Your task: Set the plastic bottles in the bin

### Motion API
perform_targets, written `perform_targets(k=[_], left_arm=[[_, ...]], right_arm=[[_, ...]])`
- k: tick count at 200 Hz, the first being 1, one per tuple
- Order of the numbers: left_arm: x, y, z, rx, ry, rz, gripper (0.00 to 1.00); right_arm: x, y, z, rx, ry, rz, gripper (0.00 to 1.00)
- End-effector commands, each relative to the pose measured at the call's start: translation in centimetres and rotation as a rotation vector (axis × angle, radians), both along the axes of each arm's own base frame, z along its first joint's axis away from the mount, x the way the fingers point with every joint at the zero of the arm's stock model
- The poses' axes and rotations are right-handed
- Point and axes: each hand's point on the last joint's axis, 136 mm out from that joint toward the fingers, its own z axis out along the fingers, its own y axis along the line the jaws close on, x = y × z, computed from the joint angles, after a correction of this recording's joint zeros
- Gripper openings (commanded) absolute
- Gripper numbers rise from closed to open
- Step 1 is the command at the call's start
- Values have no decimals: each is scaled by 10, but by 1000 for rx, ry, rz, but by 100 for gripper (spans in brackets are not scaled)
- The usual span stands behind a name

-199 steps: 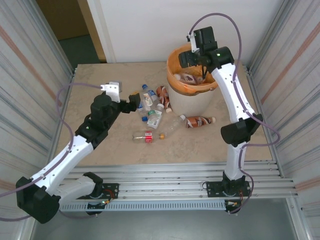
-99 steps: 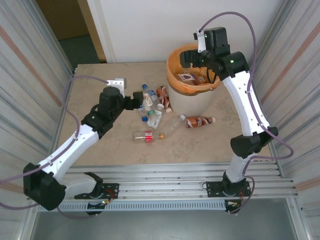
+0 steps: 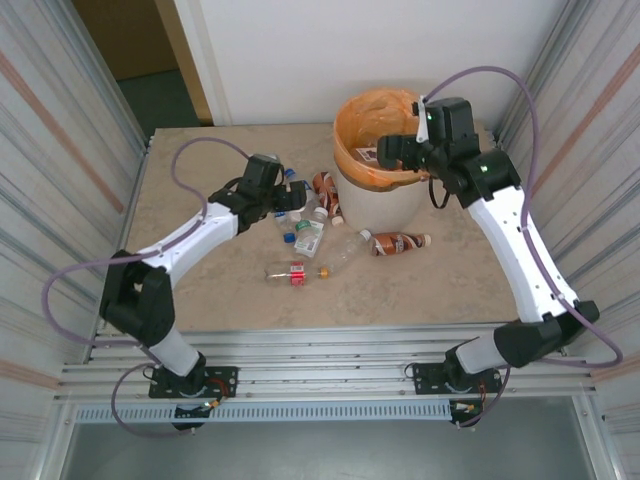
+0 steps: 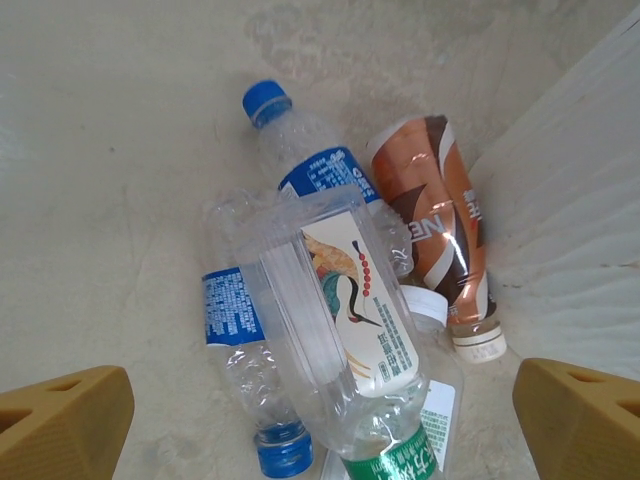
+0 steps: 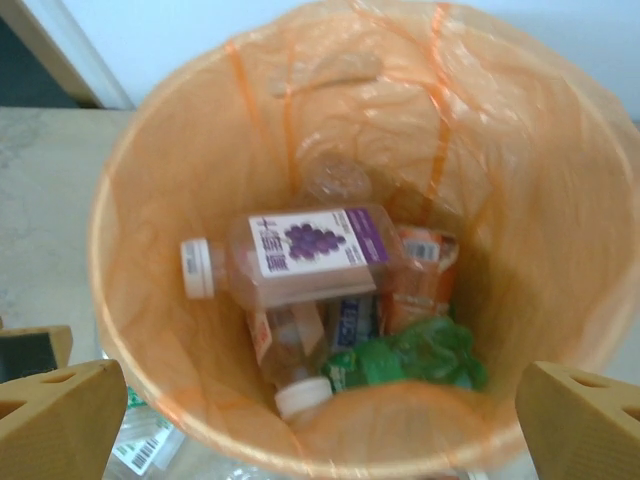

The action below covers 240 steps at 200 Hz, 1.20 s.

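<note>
Left gripper (image 4: 322, 400), jaws spread wide, hangs over the crane-label bottle (image 4: 345, 325) beside the bin (image 3: 385, 205); right gripper (image 5: 322, 392), likewise spread, hovers above the grape-label bottle (image 5: 300, 255) inside.

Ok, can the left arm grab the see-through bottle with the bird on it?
Probably yes. The left gripper is open right over the bird-label bottle, which lies on top of the other bottles, with nothing covering it.

I see a beige, marbled tabletop (image 3: 380, 290). Corrugated metal panels (image 3: 60, 130) stand along its left and right edges, a white wall (image 3: 290, 50) rises behind its far edge, and aluminium rails (image 3: 330, 350) run along its near edge.
</note>
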Motion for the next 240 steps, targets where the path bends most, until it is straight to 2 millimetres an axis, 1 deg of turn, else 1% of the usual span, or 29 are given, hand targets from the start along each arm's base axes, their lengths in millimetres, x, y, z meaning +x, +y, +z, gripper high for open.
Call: perform_targets(k=[1, 32, 73, 116, 141, 191, 240], left_arm=[[9, -7, -3, -24, 39, 9, 97], [20, -14, -22, 4, 90, 9, 97], [29, -16, -44, 52, 137, 24, 97], [34, -20, -60, 76, 173, 23, 97], [36, -21, -69, 91, 192, 24, 93], [36, -19, -78, 105, 208, 34, 86], [34, -18, -85, 120, 221, 40, 83]], right_arm=[[-11, -18, 14, 34, -79, -98, 98], [-28, -35, 10, 47, -101, -156, 98], [-39, -40, 3, 50, -87, -164, 98], [-39, -39, -2, 54, -75, -166, 98], [-37, -35, -5, 62, -70, -157, 98], [-36, -31, -6, 72, -64, -139, 98], [-35, -28, -6, 81, -64, -127, 98]])
